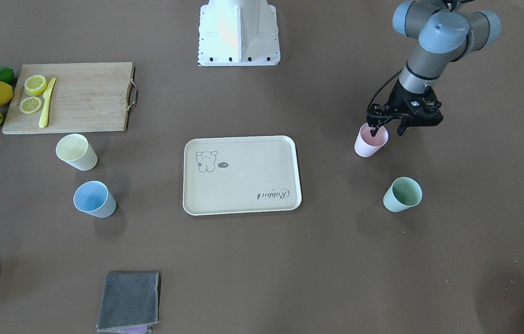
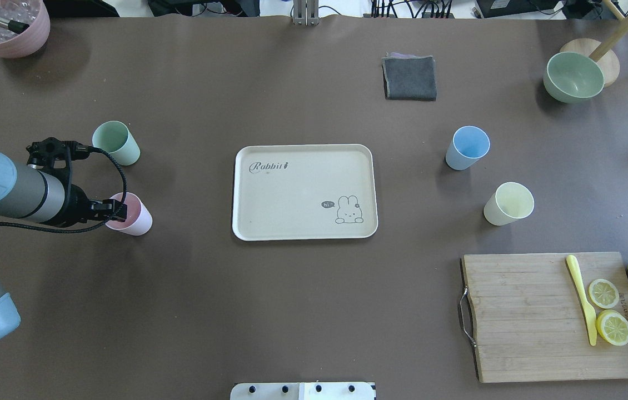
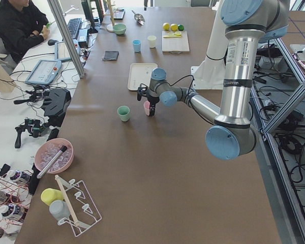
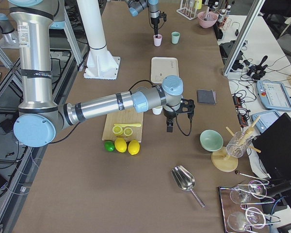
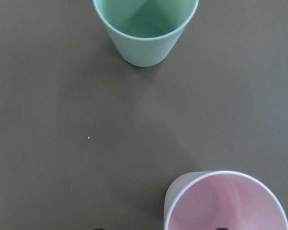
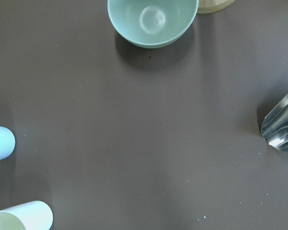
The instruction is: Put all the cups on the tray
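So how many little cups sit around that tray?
4: the pink cup at the left claw, mint cup beyond it, both on the tray's left; blue cup and yellow cup on its right.

Your left end effector (image 1: 387, 131) astride the rim of the pink cup (image 1: 369, 144), mint cup (image 1: 401, 195) close by on the operators' side, bare counter (image 1: 327, 153) open from there to the tray (image 1: 243, 185), blue cup (image 1: 95, 200) and yellow cup (image 1: 77, 153) standing off its other flank.

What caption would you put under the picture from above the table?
Left hand at the pink cup's rim; nothing on the tray yet.
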`<state>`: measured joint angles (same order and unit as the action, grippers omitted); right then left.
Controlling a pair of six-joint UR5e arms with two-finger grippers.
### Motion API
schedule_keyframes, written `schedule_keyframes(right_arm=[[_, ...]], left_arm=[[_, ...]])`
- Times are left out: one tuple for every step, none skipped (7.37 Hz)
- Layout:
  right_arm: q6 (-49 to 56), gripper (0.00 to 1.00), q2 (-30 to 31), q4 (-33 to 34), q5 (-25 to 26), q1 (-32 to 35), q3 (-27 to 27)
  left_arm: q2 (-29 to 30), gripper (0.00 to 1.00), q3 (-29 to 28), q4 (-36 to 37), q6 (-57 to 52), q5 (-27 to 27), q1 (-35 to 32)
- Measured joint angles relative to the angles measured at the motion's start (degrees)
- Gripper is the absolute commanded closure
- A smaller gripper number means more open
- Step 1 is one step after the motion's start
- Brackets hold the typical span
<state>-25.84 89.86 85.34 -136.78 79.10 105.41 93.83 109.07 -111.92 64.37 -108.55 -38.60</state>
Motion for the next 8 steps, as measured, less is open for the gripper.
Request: schedule_keyframes(right_arm=[[0.0,0.0,-0.02,0.0,-0.01,0.0,0.13],[0.0,0.0,-0.02,0.0,0.0,0.0,0.34],[0.0,0.0,0.01,0.0,0.02,0.0,0.58],[0.0,0.0,0.04,0.0,0.02,0.0,0.75],[0.0,0.0,0.04,0.0,0.03,0.0,0.79],[0.0,0.0,0.05,0.0,0.03,0.0,0.8],[-0.08,0.0,0.03,0.0,0.05,0.0,0.9],[-0.35,0.0,-0.23,0.0,0.1,-0.18,1.04]], left_arm=[[-0.1,1.0,-0.74,-0.91,0.08,-0.04,0.09],[-0.1,1.0,-0.9,-1.36,0.14,-0.13,0.09],[0.0,1.0,-0.7,-1.58,0.23,-0.23,0.1],[0.13,1.0,-0.26,-1.72,0.52,-0.48,0.1],[0.22,1.0,0.51,-1.69,1.06,-1.68,0.0],[0.48,1.0,1.8,-1.36,1.58,-3.93,-0.57],[2.22,1.0,3.0,0.45,2.53,-5.7,-1.33],[6.82,1.0,3.46,5.43,4.45,-6.35,-1.71]])
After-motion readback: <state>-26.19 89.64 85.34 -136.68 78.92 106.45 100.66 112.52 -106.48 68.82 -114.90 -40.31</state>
